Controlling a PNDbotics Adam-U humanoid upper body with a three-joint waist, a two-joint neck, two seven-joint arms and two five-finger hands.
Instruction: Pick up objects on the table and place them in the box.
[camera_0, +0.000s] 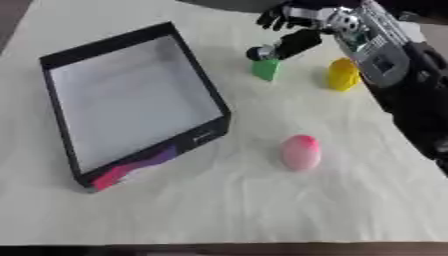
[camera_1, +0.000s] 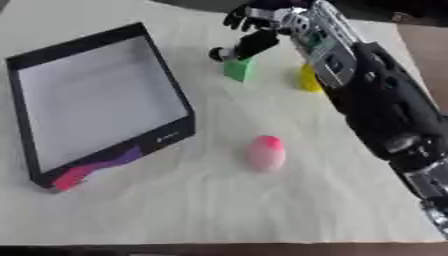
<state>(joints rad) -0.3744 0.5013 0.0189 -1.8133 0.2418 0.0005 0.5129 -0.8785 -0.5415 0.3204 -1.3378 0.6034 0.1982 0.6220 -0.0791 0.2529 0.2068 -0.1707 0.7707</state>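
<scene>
Overhead, the right robot hand (camera_0: 293, 30) reaches across the pale cloth-covered surface (camera_0: 262, 210) toward a small green block (camera_0: 267, 69) near the far edge, its thumb angled down just above the block's top and its fingers curled back higher up, gripping nothing that can be seen. Whether the thumb tip touches the block cannot be told. A yellow piece (camera_0: 343, 74) stands just to the right of the green one, partly behind the forearm in the right eye view, and a pink egg-shaped object (camera_0: 300, 152) lies well apart from both, nearer the viewer. The black-walled box (camera_0: 136, 37), with its pale floor bare, sits to the left of all three. The left robot hand shows in neither view. The green block looks like a light, rigid toy with flat faces, probably easy to pinch across two opposite sides and unlikely to deform or break. The yellow piece seems similar, though its rounded top may offer less purchase. The pink egg, smooth and curved, is likely to roll or slip, so a grasp around its widest middle would suit it best.
</scene>
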